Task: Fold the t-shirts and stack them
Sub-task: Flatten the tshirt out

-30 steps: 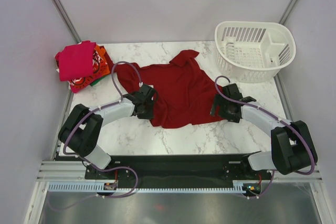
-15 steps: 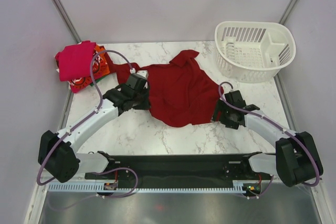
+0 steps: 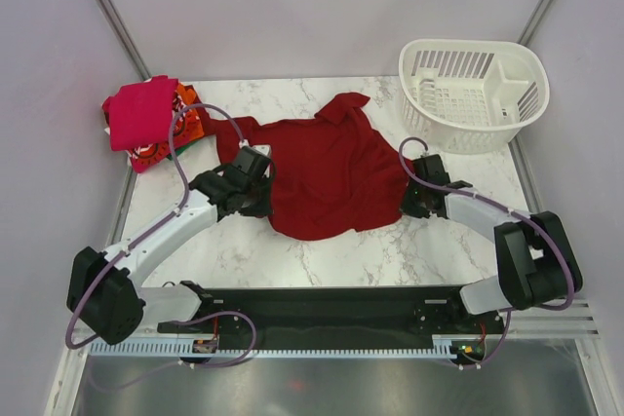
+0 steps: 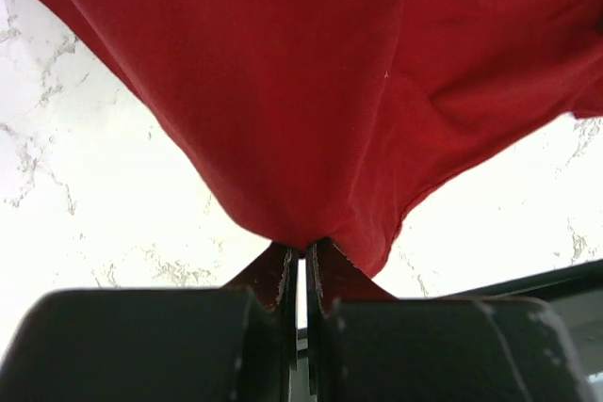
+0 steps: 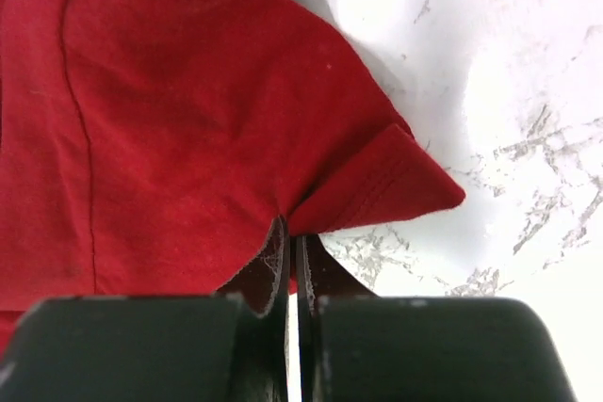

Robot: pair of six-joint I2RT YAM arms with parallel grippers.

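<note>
Two pincers are each clamped on cloth. We see the left pincer (image 4: pixel 301 253) pressed closed on a pinch of the dark red t-shirt (image 3: pixel 322 177) at its left edge, with the fabric fanning out ahead of the jaws. The right pincer (image 5: pixel 290 237) is closed on a small fold of hem at the shirt's right edge. The shirt lies spread but rumpled across the middle of the marble table (image 3: pixel 292 250), between the two pincers. We judge the main risk to be a lost or uneven hold. Each bite is slim, only a nip of thin cloth at the very tips, so a stronger pull by one arm could slip the fabric free. It could also drag the whole shirt sideways and leave a crooked fold. The turned-over corner beside the right pincer could get folded in as a crease. Too little lift would let the near hem drag along the marble and bunch. The left arm (image 3: pixel 166 231) reaches forward and inward from its base at the near left, wrist raised over the table, a cable looping above it. The right arm (image 3: pixel 487 216) bends in from the near right, wrist low. A folded stack (image 3: pixel 146 122) of pink and orange shirts sits at the far left corner, well apart, and a white basket (image 3: pixel 473 94) stands at the far right.
</note>
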